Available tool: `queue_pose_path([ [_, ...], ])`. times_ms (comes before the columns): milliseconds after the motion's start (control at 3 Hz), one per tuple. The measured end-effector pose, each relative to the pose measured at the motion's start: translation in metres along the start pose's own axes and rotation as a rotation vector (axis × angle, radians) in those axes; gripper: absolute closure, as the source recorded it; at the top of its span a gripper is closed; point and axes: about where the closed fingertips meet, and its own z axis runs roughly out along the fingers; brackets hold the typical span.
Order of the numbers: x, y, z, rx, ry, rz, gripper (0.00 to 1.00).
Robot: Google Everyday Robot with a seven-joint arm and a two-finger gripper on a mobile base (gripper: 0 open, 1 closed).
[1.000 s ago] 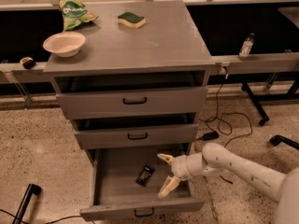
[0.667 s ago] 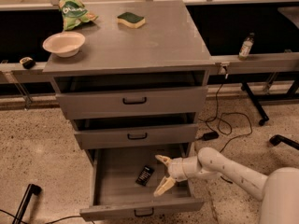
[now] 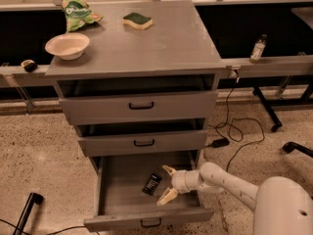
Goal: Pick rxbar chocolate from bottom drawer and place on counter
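The pincer [image 3: 167,183] was spread wide inside the open grey metal bottom drawer [image 3: 122,199]. It hung just beside the flat, rectangular black rxbar chocolate [image 3: 152,184].

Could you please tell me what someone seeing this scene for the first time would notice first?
The eye goes to the pulled-out bottom drawer, where the white arm's gripper reaches in from the right, jaws spread wide just beside the black rxbar chocolate lying on the drawer floor. Above, the counter carries a white bowl, a green snack bag and a green-topped sponge along its back and left.
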Motion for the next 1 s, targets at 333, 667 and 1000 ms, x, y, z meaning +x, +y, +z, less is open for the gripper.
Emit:
queue_pose_path([
  [333, 0.017, 0.001, 0.033, 0.046, 0.070, -0.027, 0.00],
  [667, 0.023, -0.016, 0.032, 0.117, 0.093, -0.029, 0.00],
  [1000, 0.023, -0.016, 0.032, 0.117, 0.093, -0.029, 0.00],
])
